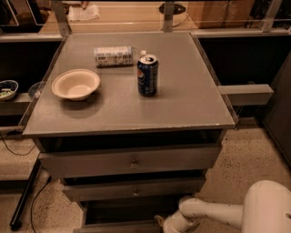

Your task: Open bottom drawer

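Bottom drawer (113,227) is seen at the lower edge of the view, below the cabinet's two larger grey fronts, with a dark gap above its slim panel. The gripper (167,223) is placed just beside the right end of that panel, carried on a white arm (213,213) reaching in from the right; whether it is closed on anything cannot be told. Above, the middle drawer (134,189) and top drawer (132,161) each show a small central knob.

On the grey tabletop (191,109), a cream bowl (75,84) is set near the left edge. A blue can (148,75) stands upright near the centre; its writing cannot be read. A printed bottle (113,56) lies towards the far edge, its label illegible. The floor (254,159) is speckled, and a pale wooden surface (127,13) is seen behind the cabinet.
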